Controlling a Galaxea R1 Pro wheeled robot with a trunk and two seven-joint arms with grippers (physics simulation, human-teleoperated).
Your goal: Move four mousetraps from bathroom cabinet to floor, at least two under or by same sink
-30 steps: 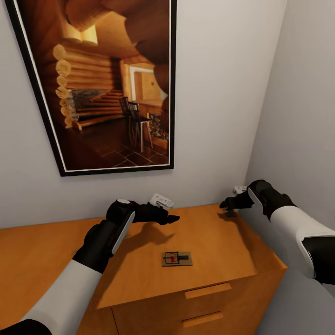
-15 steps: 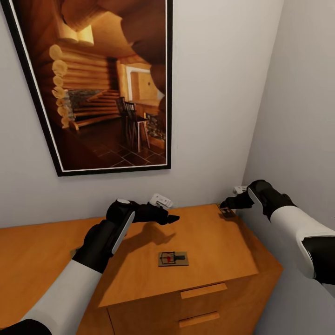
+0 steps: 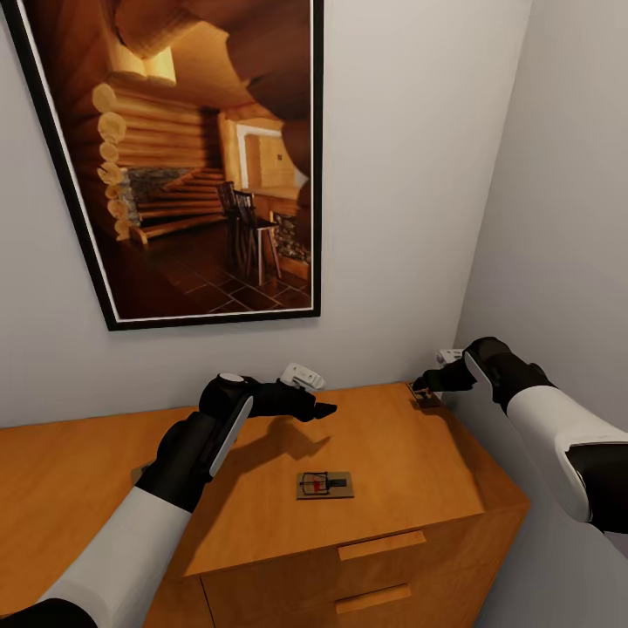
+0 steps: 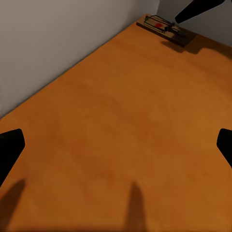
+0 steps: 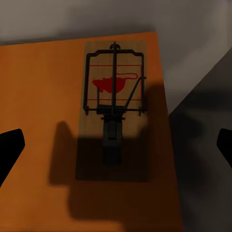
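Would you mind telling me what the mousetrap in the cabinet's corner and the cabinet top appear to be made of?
The small tan rectangular mousetrap looks like a flat unfinished wooden board: matte, pale, printed with a red mouse shape. Its dark thin spring frame looks like metal wire, though the render leaves that open. The orange-brown cabinet top looks like smooth satin-finished wood, with faint grain streaks and a soft sheen.

Cabinet (image 3: 410, 471) cut by the head view's lower edge; corner mousetrap (image 3: 426, 398) partly behind right tool (image 3: 422, 381).
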